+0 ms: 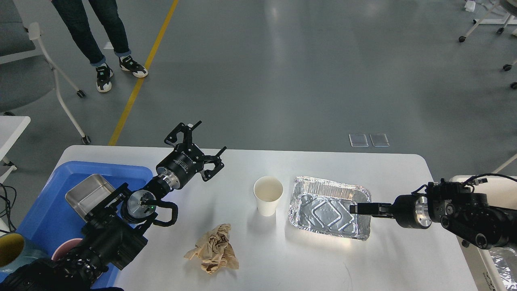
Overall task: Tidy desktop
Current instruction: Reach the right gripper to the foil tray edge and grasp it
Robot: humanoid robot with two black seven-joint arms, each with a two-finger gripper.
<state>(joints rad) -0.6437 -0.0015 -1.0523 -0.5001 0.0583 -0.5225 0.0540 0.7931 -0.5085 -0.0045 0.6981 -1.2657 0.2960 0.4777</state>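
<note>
The desktop is a wide white tabletop. On it stand a white paper cup, upright and empty, an empty foil tray to its right, and a crumpled brown paper near the front. My left gripper hovers open and empty over the back left of the desktop, well left of the cup. Coming in from the right, my right gripper reaches over the foil tray's right rim. It is seen edge-on as one dark bar, so its fingers cannot be told apart.
A blue tray at the left edge holds a steel container, a mug and a pink cup. A white bin with foil inside stands at the right. A person's legs are behind the table.
</note>
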